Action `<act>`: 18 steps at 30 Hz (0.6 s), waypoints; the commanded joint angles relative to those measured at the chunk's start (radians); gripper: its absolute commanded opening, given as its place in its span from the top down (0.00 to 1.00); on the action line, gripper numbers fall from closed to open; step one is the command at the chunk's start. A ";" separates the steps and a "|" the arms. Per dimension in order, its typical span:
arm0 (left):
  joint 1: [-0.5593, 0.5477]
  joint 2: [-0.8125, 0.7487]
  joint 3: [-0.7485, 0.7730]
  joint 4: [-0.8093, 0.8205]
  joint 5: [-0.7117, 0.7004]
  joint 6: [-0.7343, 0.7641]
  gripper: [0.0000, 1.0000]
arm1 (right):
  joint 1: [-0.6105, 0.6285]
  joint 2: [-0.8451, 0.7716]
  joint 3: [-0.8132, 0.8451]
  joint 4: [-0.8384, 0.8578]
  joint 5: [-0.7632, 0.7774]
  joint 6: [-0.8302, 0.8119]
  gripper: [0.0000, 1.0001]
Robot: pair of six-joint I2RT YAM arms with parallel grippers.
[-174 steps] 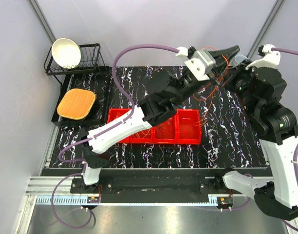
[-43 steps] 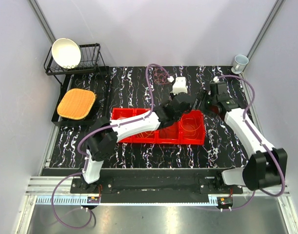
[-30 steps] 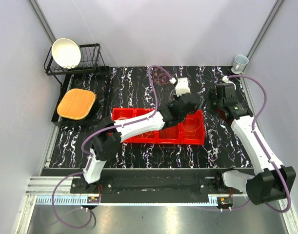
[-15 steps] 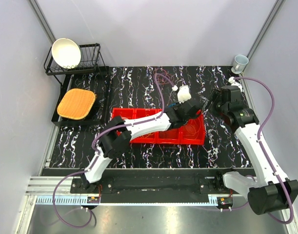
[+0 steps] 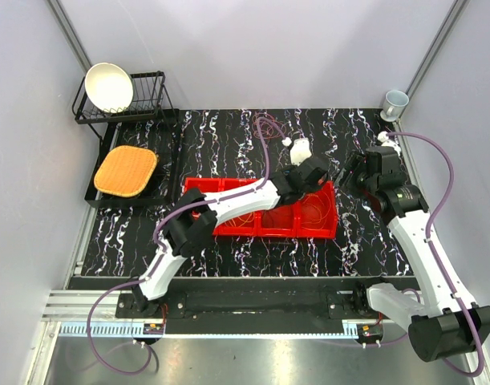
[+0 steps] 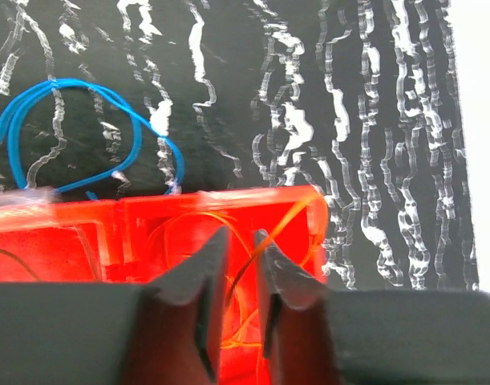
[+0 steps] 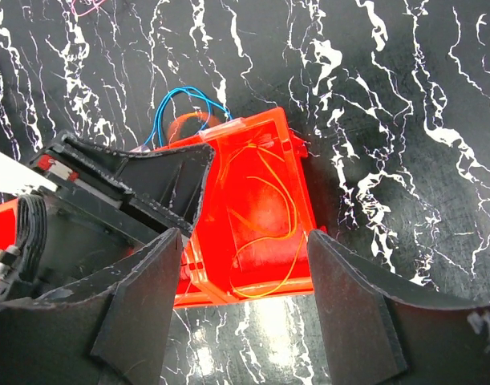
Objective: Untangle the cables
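Black marbled worktop. Far left: dish rack with white bowl, orange mat in front. Centre: red bin. Left gripper low over bin's right-end compartment, jaws narrowly apart, orange cable strand passing through gap, coil lying in compartment. Blue cable on worktop just beyond bin. Right gripper wide, empty, above same compartment. Cup far right corner.

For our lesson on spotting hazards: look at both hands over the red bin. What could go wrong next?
A strand of the orange cable rises beside the fingers of the left hand; withdrawing may drag it out of the red bin. The right hand hovers open close by, so the hands could collide.
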 commanded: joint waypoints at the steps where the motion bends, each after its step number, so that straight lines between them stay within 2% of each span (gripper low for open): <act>1: 0.003 -0.014 0.072 -0.116 0.020 0.034 0.61 | -0.005 0.000 0.003 0.015 -0.010 0.015 0.30; 2: 0.003 -0.015 0.075 -0.137 0.014 0.034 0.55 | -0.005 0.005 0.004 0.018 -0.016 0.015 0.30; 4: 0.003 -0.023 0.085 -0.191 0.014 0.042 0.37 | -0.006 0.017 0.001 0.019 -0.029 0.016 0.30; 5: 0.003 -0.026 0.089 -0.206 0.017 0.052 0.33 | -0.005 0.019 0.001 0.019 -0.036 0.022 0.30; 11: 0.003 -0.072 0.095 -0.262 0.017 0.069 0.30 | -0.005 0.026 0.001 0.029 -0.056 0.035 0.30; 18: 0.003 -0.228 0.009 -0.274 0.000 0.086 0.29 | -0.008 0.086 0.026 0.035 -0.054 0.036 0.25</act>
